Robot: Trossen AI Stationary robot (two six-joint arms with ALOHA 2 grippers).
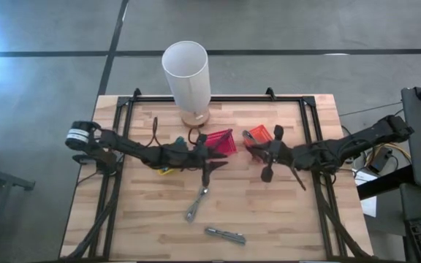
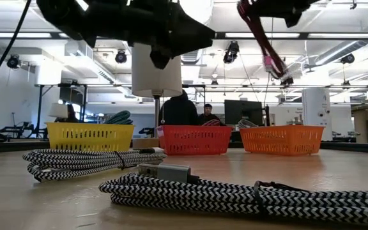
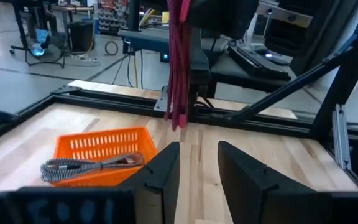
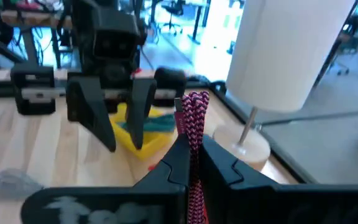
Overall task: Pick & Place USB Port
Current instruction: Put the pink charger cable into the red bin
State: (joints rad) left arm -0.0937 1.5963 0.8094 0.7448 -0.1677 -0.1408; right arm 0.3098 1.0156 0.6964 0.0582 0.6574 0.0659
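Note:
My right gripper (image 4: 193, 155) is shut on a red-and-white braided USB cable (image 4: 195, 118), folded into a bundle. It hovers above the table near the orange basket (image 1: 259, 134) and the red basket (image 1: 222, 142). The cable hangs in mid-air in the low view (image 2: 265, 46) and in the left wrist view (image 3: 179, 68). My left gripper (image 3: 197, 171) is open and holds nothing. It hovers at mid-table (image 1: 212, 165), facing the right gripper. The orange basket (image 3: 104, 149) has a grey braided cable (image 3: 92, 165) lying in it. My right gripper pinches the folded red cable bundle between its two fingers (image 4: 178, 163), with several strands side by side (image 4: 195, 144). The fingers come from the table's right side, lying across the strands. The bundle is lifted clear, and its lower end (image 3: 179, 119) hangs above the wood.
Two black-and-white braided cables lie on the near half of the table (image 1: 198, 202) (image 1: 225, 235), large in the low view (image 2: 235, 195). A yellow basket with a green cable (image 4: 143, 127) sits under the left arm. A white lamp (image 1: 187, 73) stands at the far edge.

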